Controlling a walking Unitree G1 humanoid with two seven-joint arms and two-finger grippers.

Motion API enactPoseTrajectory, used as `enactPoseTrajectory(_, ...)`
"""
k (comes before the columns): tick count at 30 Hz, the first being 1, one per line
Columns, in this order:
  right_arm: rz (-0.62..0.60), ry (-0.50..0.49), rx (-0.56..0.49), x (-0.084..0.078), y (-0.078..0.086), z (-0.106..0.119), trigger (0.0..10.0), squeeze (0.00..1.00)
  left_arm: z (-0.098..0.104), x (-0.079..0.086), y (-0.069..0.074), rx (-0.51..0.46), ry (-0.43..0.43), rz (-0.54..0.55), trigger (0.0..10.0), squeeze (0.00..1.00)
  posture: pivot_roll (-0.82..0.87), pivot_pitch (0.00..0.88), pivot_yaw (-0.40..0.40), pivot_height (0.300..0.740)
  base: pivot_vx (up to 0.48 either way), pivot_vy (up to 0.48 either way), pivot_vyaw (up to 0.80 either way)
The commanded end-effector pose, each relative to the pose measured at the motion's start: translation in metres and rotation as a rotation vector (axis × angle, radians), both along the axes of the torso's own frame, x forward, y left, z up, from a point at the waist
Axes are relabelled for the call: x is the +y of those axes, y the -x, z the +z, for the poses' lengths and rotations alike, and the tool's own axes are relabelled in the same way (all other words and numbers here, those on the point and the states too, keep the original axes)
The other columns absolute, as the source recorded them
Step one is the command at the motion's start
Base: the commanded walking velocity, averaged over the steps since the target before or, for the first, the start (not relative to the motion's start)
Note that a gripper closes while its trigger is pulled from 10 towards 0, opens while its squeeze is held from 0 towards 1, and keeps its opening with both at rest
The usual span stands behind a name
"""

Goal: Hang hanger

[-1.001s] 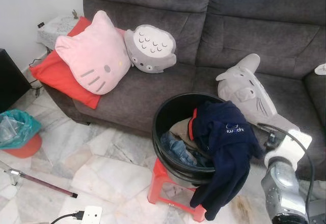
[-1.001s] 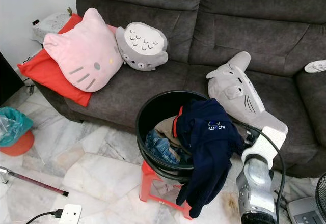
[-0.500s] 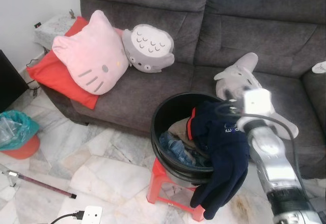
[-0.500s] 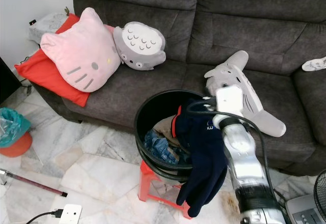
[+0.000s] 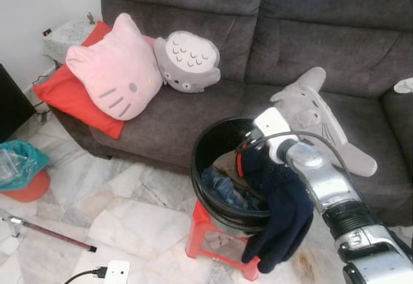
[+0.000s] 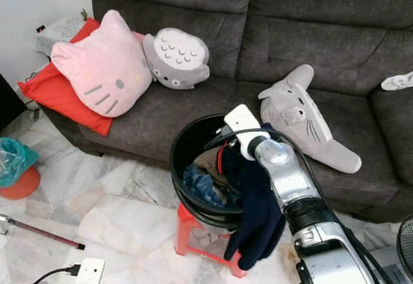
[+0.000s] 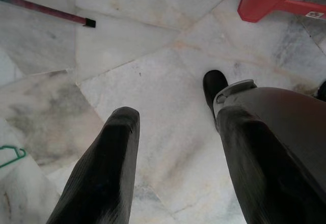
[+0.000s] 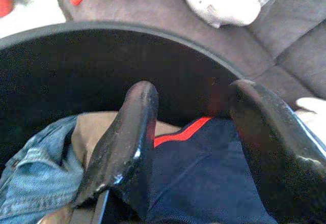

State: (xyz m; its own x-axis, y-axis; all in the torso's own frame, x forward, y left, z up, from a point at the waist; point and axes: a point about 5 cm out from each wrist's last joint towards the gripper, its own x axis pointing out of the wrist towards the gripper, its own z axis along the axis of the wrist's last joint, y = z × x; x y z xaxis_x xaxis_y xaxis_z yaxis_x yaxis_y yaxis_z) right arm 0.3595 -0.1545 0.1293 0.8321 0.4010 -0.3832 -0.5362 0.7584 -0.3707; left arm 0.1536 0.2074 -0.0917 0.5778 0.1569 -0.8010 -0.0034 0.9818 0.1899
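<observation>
A black basket (image 5: 205, 143) full of clothes stands on a red stool (image 5: 201, 237) in front of the sofa. A navy garment (image 5: 284, 214) with a red collar hangs over its near rim, and jeans (image 5: 222, 190) lie inside. My right arm's wrist (image 5: 273, 128) reaches over the basket from the right. In the right wrist view my right gripper (image 8: 191, 112) is open just above the navy garment (image 8: 204, 183), holding nothing. My left gripper (image 7: 175, 147) hangs open over the marble floor. A bit of green wire, perhaps a hanger (image 7: 9, 156), lies at that view's edge.
A dark grey sofa (image 5: 335, 45) carries a pink cat cushion (image 5: 116, 71), a grey round cushion (image 5: 187, 61) and a grey plush (image 5: 316, 113). A teal bag (image 5: 19, 161), a rod (image 5: 51, 232) and a power strip (image 5: 116, 272) lie on the floor at left. A fan (image 6: 403, 245) stands at right.
My right arm has risen from the lower right and swung left, so its wrist is now over the basket and the navy garment. The head camera shifted slightly.
</observation>
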Motion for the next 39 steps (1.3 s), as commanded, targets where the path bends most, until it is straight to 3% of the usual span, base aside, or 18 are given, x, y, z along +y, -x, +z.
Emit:
enactPoseTrajectory(1,0.056,0.023,0.031,0.000,-0.001,0.006,10.0,0.00,-0.003,0.000,0.006,0.026,0.001,0.000,10.0,0.00,-0.08,0.078,0.016,0.740,0.000,0.000,0.00)
enactPoseTrajectory(6,0.159,0.110,0.093,-0.002,0.007,0.004,10.0,0.00,-0.003,0.000,0.006,0.028,0.006,-0.001,10.0,0.00,-0.08,0.079,0.016,0.740,0.000,0.000,0.00)
enactPoseTrajectory(16,0.252,0.189,0.178,-0.008,0.016,-0.002,10.0,0.00,-0.003,0.000,0.006,0.029,0.013,-0.002,10.0,0.00,-0.08,0.080,0.015,0.740,0.000,0.000,0.00)
enactPoseTrajectory(23,0.194,0.279,0.167,-0.025,0.010,-0.003,10.0,0.00,-0.003,0.000,0.006,0.029,0.011,-0.001,10.0,0.00,-0.08,0.082,0.014,0.740,0.000,0.000,0.00)
enactPoseTrajectory(24,0.182,0.272,0.163,-0.026,0.009,-0.002,10.0,0.72,-0.003,0.000,0.006,0.029,0.011,-0.001,10.0,0.00,-0.08,0.082,0.014,0.740,0.000,0.000,0.00)
enactPoseTrajectory(25,0.169,0.266,0.165,-0.027,0.008,-0.001,10.0,1.00,-0.003,0.000,0.006,0.029,0.010,-0.001,10.0,0.00,-0.08,0.082,0.014,0.740,0.000,0.000,0.00)
enactPoseTrajectory(29,0.159,0.276,0.159,-0.031,0.006,0.002,10.0,1.00,-0.003,0.000,0.006,0.029,0.010,-0.002,10.0,0.00,-0.08,0.083,0.017,0.740,0.000,0.000,0.00)
enactPoseTrajectory(30,0.159,0.292,0.155,-0.032,0.005,0.003,10.0,0.00,-0.003,0.000,0.006,0.029,0.010,-0.003,10.0,0.00,-0.08,0.083,0.017,0.740,0.000,0.000,0.00)
enactPoseTrajectory(39,0.145,0.314,0.147,-0.035,0.001,0.006,10.0,0.00,-0.003,0.000,0.006,0.030,0.009,-0.005,10.0,0.00,-0.08,0.080,0.017,0.740,0.000,0.000,0.00)
